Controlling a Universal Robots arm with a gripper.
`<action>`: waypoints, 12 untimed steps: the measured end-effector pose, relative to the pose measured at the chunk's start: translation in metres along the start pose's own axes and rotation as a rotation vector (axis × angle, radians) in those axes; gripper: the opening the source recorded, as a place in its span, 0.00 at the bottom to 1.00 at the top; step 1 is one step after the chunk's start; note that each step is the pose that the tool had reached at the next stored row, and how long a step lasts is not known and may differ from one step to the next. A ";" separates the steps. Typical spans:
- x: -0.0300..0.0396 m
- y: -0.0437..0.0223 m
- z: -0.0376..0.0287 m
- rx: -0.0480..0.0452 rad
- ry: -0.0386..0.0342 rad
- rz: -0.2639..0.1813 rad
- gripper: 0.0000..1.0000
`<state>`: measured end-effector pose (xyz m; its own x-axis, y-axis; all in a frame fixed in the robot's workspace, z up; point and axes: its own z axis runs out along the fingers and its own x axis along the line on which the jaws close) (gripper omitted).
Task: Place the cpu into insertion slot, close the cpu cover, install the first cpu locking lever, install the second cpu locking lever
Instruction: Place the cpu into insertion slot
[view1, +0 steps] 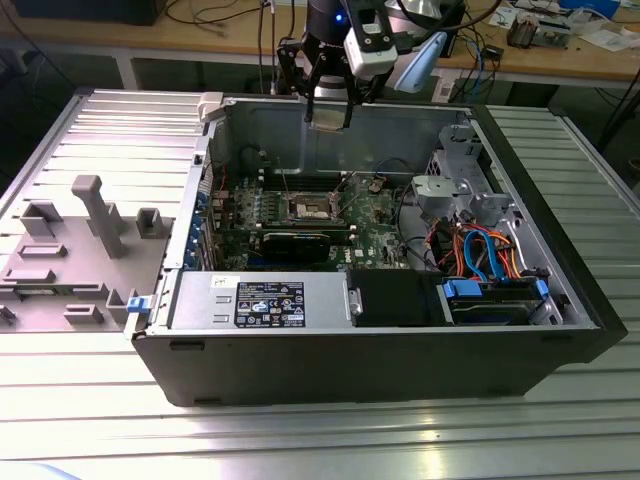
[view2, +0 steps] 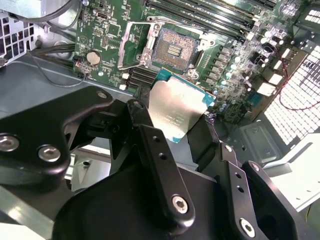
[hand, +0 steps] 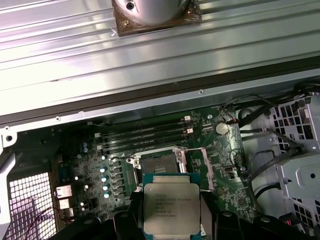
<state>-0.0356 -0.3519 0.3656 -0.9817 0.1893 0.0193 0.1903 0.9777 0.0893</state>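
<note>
While the arm leans in over the far wall of the open black metal computer case (view1: 400, 350), its black two-finger gripper (view1: 330, 112) hangs in the air at about twelve o'clock from the socket in the exterior view. Its fingers (view2: 136, 114) pinch opposite edges of the small square silver-topped cpu (hand: 171, 207) (well clear of the board). Inside the case lies the green motherboard (view1: 375, 215). On it the square insertion slot (view2: 174, 48) shows its brownish pin field bare, and the thin silver cpu cover (view2: 132, 45) stands open just beside it. A grey labelled power supply box (view1: 260, 300) sits at six o'clock.
</note>
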 end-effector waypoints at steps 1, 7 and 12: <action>0.0000 0.0000 0.0000 -0.0001 -0.0003 0.003 0.54; 0.0000 0.0000 0.0000 -0.0002 -0.0010 0.011 0.54; 0.0000 0.0000 0.0000 -0.0003 -0.0014 0.015 0.54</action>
<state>-0.0355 -0.3519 0.3656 -0.9787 0.2043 0.0193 0.2052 0.9746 0.0893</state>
